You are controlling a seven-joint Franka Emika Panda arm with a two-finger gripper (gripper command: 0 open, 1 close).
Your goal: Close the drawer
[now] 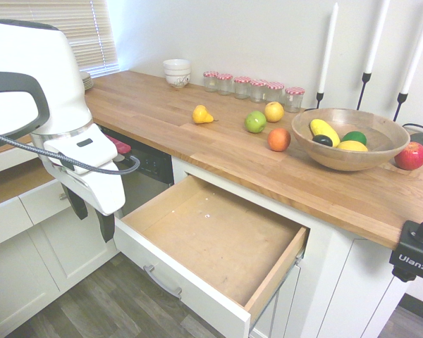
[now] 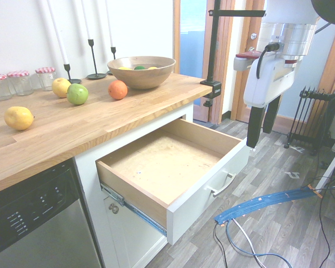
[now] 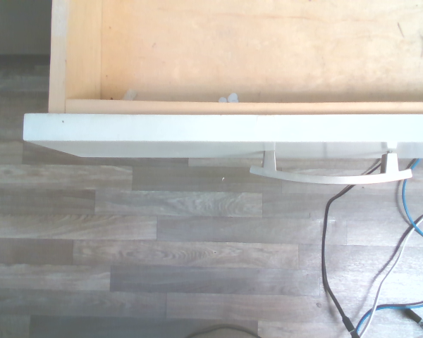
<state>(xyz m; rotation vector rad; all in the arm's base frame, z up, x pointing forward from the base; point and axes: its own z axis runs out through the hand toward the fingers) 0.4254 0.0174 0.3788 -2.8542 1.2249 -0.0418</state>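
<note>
The wide drawer (image 1: 211, 232) stands pulled far out from under the wooden worktop, its bare-wood bottom (image 2: 162, 162) empty. Its white front (image 1: 187, 282) carries a slim silver bar handle (image 1: 161, 282), which also shows in the second exterior view (image 2: 222, 184). My gripper (image 1: 92, 218) hangs open and empty over the floor, just outside the drawer front near one end, fingers pointing down (image 2: 259, 139). It touches nothing. The wrist view looks straight down on the front's top edge (image 3: 233, 130) and the handle (image 3: 331, 176).
The wooden worktop (image 1: 197, 144) holds a bowl of fruit (image 1: 349, 137), loose fruit, jars (image 1: 254, 86) and candle holders. A dark dishwasher (image 2: 33, 223) sits beside the drawer's cabinet. Narrower white drawers (image 1: 7, 218) are behind the arm. Wood floor (image 3: 162, 253) with cables lies below.
</note>
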